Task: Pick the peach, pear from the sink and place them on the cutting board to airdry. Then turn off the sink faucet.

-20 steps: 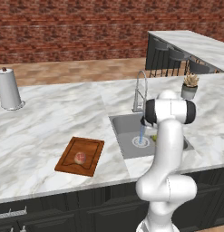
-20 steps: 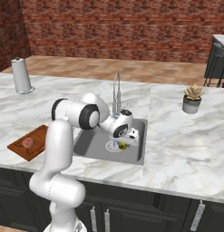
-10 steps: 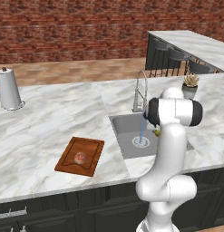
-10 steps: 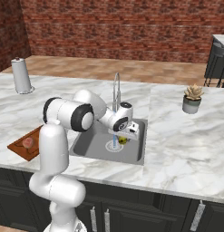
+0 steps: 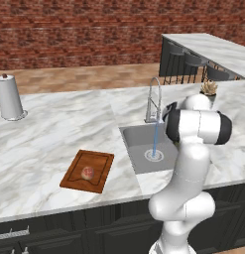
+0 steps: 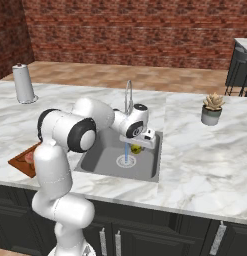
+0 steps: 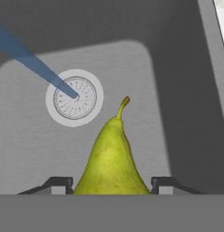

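One fruit, the peach (image 5: 87, 172), is already lying on the cutting board (image 5: 101, 161) in the left base view, and that board is sitting on the counter (image 5: 54, 144) beside the sink (image 5: 136, 149), on the side away from the potted plant (image 5: 209, 88); water is running from the faucet (image 5: 153, 101) straight onto the drain, so the tap is not yet off, and the paper-towel roll (image 5: 9, 97) is standing well apart from the sink near the counter's far edge. From the right base view, the gripper (image 6: 140, 145) is rising from the sink floor just beside the water stream, with the yellow-green pear (image 6: 137, 149) held in its fingers, clear of the bottom. Looking along the hand, the pear (image 7: 112, 161) is lying between the two fingertips (image 7: 59, 183), stem pointing toward the drain (image 7: 75, 97), and the jaws are pressing in on both its sides, so I judge them to be grasping the pear. The step in hand appears to be picking up the second fruit; the next move is calling for finishing the lift out of the sink, a swing across to the cutting board, a gentle release beside the peach, and then a return to the faucet lever.
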Robot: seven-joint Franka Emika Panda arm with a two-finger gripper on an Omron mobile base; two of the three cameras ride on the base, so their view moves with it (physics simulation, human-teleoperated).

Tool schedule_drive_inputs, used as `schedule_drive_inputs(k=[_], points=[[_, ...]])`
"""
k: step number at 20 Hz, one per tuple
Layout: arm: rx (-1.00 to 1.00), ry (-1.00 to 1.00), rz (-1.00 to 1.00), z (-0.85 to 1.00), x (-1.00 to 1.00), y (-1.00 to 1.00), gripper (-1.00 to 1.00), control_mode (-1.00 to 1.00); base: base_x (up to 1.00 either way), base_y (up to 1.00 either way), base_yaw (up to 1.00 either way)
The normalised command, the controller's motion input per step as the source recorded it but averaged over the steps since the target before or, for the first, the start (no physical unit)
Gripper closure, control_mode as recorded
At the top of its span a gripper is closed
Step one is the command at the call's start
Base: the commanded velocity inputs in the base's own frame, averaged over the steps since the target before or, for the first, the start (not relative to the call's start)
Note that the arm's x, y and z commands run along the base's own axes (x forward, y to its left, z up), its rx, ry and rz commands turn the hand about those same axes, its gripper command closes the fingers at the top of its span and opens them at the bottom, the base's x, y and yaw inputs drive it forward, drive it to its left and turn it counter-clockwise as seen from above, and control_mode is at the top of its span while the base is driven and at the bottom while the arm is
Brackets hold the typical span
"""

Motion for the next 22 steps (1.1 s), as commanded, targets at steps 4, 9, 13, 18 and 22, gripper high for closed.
schedule_drive_inputs(k=[4, 9, 13, 18, 22], points=[[0.00, -0.03, 0.00, 0.50, -0.41, -0.07, 1.00, -1.00, 0.00, 0.00, 0.00], [0.00, -0.06, 0.00, 0.52, -0.52, -0.01, 1.00, -1.00, 0.00, 0.00, 0.00], [0.00, -0.10, 0.00, 0.55, -0.58, 0.00, 1.00, -1.00, 0.00, 0.00, 0.00], [0.00, -0.13, 0.00, 0.46, -0.72, 0.06, 1.00, -1.00, 0.00, 0.00, 0.00], [0.00, -0.12, 0.00, 0.42, -0.70, 0.26, 1.00, -1.00, 0.00, 0.00, 0.00]])
